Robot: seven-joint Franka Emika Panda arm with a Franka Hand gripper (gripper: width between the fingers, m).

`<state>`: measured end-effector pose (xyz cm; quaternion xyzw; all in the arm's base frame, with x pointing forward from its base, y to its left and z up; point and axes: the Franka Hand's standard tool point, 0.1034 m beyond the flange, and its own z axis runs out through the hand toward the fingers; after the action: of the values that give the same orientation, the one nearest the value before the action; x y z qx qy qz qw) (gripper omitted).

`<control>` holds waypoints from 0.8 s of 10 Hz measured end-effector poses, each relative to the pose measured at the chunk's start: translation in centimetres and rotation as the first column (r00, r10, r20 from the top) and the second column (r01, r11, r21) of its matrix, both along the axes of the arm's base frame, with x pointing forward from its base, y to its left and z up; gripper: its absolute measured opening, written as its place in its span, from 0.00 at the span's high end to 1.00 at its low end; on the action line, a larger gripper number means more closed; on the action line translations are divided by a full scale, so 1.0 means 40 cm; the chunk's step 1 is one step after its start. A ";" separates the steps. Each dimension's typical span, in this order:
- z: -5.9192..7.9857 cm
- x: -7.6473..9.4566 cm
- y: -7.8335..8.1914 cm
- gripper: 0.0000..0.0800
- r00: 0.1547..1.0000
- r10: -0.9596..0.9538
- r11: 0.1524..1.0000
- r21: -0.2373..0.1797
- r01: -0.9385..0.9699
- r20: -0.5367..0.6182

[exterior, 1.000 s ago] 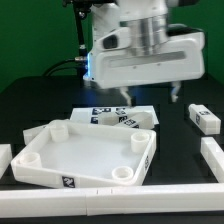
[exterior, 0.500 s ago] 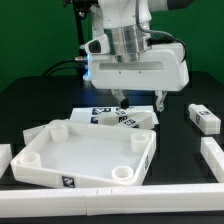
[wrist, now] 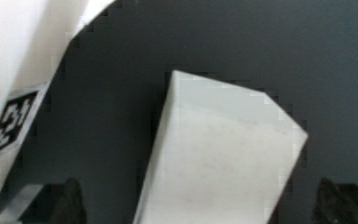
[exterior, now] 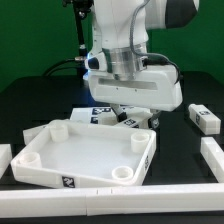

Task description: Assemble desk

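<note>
- The gripper [exterior: 137, 118] hangs low over the black table [exterior: 180, 150], just behind the far edge of the desk top [exterior: 85, 152].
- In the wrist view the gripper [wrist: 197, 205] is open: its 2 dark fingertips [wrist: 51, 202] stand wide apart, 1 at each side of a white leg [wrist: 229, 150].
- This leg lies on the dark table between the fingertips, with a gap at both sides, so nothing is gripped.
- In the exterior view the arm hides this leg only partly.
- The desk top lies flat near the front of the table, turned a little, with its raised rim up.
- It has 4 round sockets, 1 in each corner, for example the near one [exterior: 122, 172].
- A 2nd leg [exterior: 203, 117] lies well apart at the exterior view's right, with tags on its top and side.
- The marker board [exterior: 100, 110] lies behind the desk top, partly under the arm.
- Plain white bars border the table at the front [exterior: 110, 186] and at the exterior view's right [exterior: 213, 155].
</note>
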<state>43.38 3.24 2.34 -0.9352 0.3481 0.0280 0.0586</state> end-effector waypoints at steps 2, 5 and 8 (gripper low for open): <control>-0.001 -0.001 0.000 0.44 1.000 0.001 1.000 0.000 -0.001 -0.001; 0.008 -0.001 0.030 0.64 0.999 -0.036 0.999 0.006 0.036 -0.011; 0.053 0.012 0.156 0.64 0.994 -0.105 0.994 0.019 0.105 -0.016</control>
<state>43.84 9.46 4.45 -0.9147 0.3971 0.0353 0.0668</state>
